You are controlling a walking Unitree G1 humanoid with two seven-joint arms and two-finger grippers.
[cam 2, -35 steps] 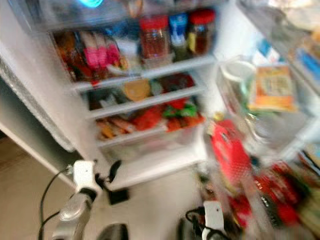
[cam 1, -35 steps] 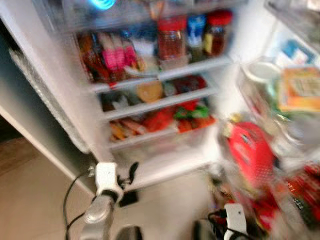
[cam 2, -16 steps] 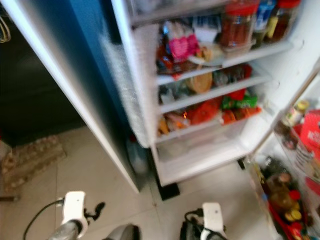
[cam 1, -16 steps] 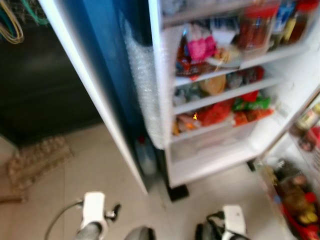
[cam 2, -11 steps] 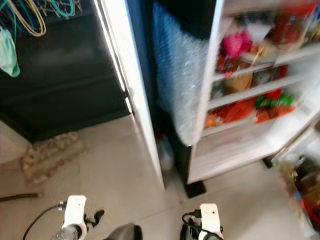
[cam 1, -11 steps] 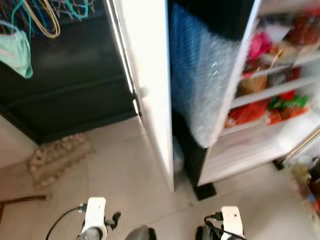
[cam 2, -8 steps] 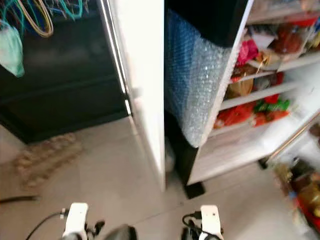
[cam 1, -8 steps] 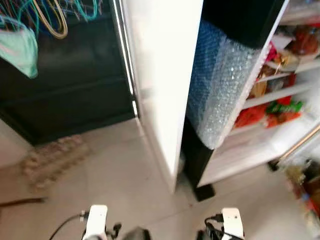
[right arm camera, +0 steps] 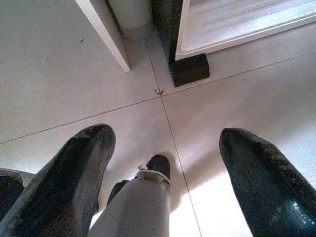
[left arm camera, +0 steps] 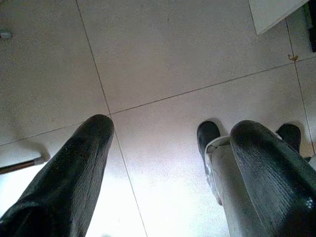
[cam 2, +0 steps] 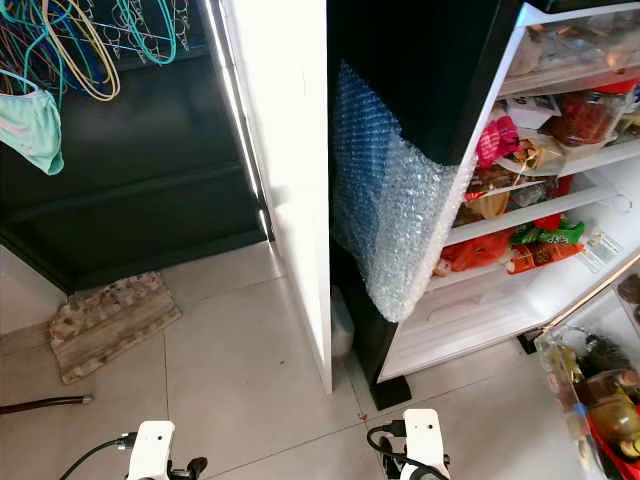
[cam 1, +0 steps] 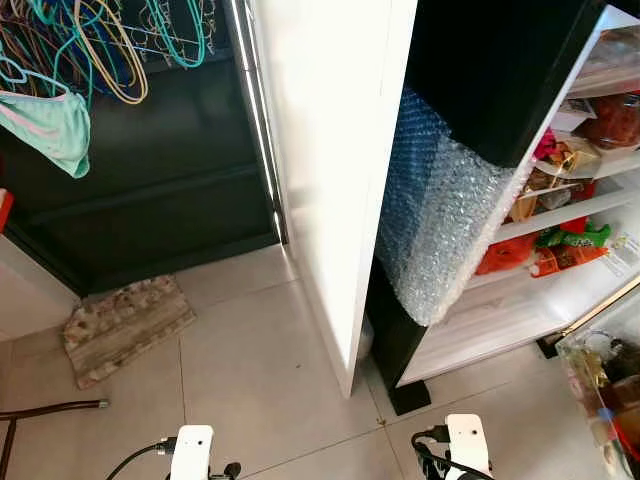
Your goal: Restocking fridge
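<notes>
Fridge is open at the right, shelves packed w/ food, bubble wrap stuck on its dark side. White panel to its left. Both arms hang low over the tile floor; left gripper & right gripper both spread wide, holding nothing. Mat by the dark cabinet, hangers up top.

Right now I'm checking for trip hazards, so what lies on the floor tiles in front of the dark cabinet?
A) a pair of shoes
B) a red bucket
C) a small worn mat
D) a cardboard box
C: a small worn mat lies flat on the floor tiles by the dark cabinet.
</notes>
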